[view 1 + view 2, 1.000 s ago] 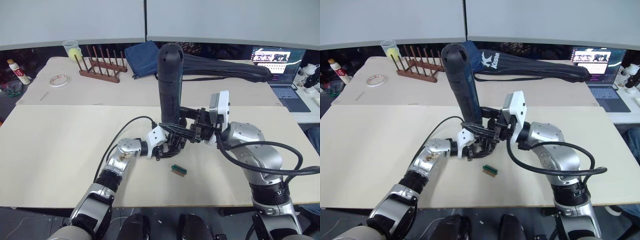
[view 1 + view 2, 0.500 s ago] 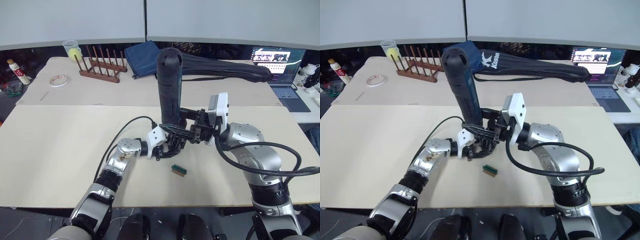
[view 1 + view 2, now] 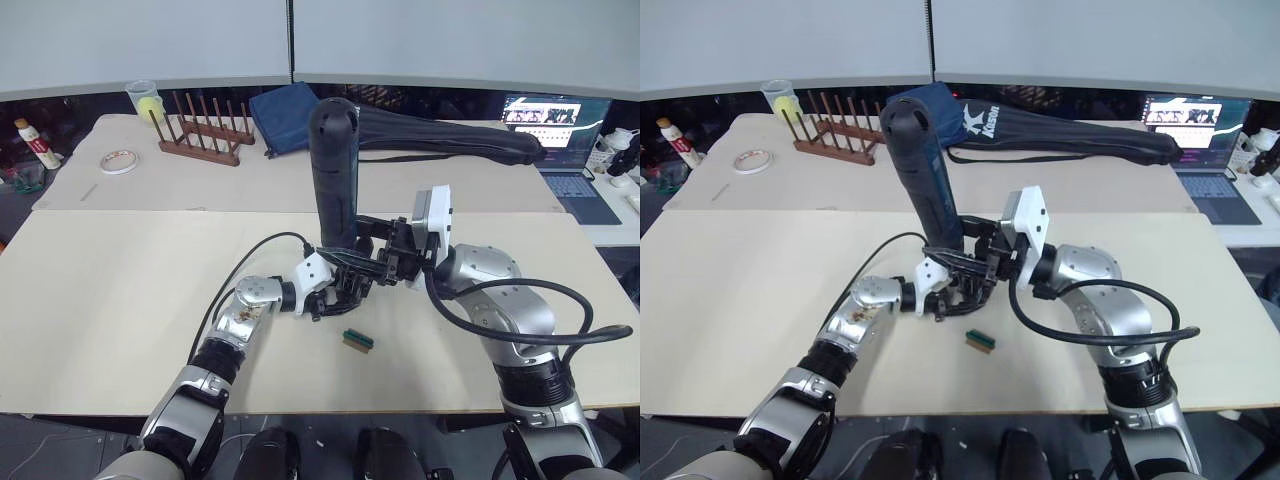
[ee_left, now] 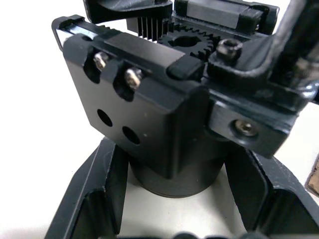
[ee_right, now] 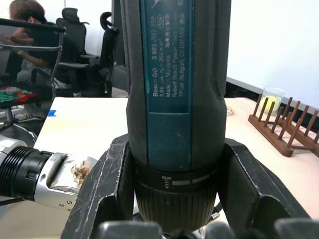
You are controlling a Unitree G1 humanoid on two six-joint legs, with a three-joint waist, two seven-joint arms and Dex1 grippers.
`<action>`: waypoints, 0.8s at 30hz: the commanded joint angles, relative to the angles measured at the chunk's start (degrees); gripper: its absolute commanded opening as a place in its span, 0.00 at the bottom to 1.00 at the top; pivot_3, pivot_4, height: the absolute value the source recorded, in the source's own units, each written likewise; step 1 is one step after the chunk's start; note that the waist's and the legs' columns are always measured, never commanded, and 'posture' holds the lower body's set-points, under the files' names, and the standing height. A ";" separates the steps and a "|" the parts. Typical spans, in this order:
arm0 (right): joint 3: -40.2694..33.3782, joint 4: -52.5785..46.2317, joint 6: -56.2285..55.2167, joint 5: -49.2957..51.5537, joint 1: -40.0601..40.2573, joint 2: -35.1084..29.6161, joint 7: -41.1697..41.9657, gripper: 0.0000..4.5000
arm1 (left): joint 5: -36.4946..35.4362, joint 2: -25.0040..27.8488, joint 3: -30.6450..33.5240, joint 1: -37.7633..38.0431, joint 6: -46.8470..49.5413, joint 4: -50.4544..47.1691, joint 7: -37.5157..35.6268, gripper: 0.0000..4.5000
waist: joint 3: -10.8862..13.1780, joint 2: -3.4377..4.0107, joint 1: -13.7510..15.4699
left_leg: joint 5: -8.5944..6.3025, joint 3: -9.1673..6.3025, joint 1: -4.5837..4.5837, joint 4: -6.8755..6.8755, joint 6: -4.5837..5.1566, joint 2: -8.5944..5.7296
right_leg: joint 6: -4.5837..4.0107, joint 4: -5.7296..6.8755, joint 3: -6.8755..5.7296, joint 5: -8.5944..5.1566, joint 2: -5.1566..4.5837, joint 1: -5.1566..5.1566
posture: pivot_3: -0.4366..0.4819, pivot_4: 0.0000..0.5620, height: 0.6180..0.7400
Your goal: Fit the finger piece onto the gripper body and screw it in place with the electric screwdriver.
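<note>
one electric screwdriver (image 3: 924,165) upright, pinched by right gripper (image 3: 962,258); one gripper body (image 4: 164,134) clamped between left gripper (image 3: 338,288) fingers.

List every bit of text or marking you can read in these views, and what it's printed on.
"Bosch GO 3 601 JH2 ...", then "3,6V", "Made ...", "Robert Bosch Power Tools ...": label on the electric screwdriver, held upright in the right gripper; the rest of that label is too small to read.
"Kason": white print on the long black bag; the reading is uncertain.
Laptop screen: text too small to read.
Bottle: label unreadable.
</note>
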 commanded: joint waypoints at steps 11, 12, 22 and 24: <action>2.68 2.47 1.16 -4.41 1.35 -4.54 1.69 0.43 | -0.46 0.06 0.97 -1.78 -0.94 -0.84 0.11 0.51 | 0.00 0.00 -0.01 | -0.01 0.00 0.18 -0.01 0.01 0.02 | -0.01 0.00 0.00 0.00 0.00 0.15 | 0.48 0.27 1.00; 3.15 2.70 1.68 -4.74 1.33 -5.09 1.71 0.43 | -0.46 0.06 0.99 -1.80 -0.96 -0.81 0.12 0.51 | 0.00 0.00 -0.01 | -0.02 0.00 0.21 -0.01 0.02 0.02 | -0.01 0.00 0.00 0.00 0.00 0.17 | 0.48 0.27 1.00; 3.38 4.22 8.00 -2.07 1.44 -5.62 -0.37 0.43 | -0.53 0.07 1.15 -1.85 -0.66 -1.02 0.23 0.51 | -0.02 0.00 0.04 | -0.14 -0.02 0.28 -0.01 0.22 0.04 | -0.02 0.00 0.00 -0.01 0.00 0.22 | 0.48 0.27 1.00; 3.41 4.87 7.30 -2.34 1.34 -5.65 -0.23 0.43 | -0.55 0.14 1.21 -1.84 -0.62 -1.08 0.28 0.51 | -0.02 0.00 0.04 | -0.15 -0.02 0.28 -0.01 0.23 0.05 | -0.02 0.00 0.01 -0.01 -0.01 0.22 | 0.48 0.27 1.00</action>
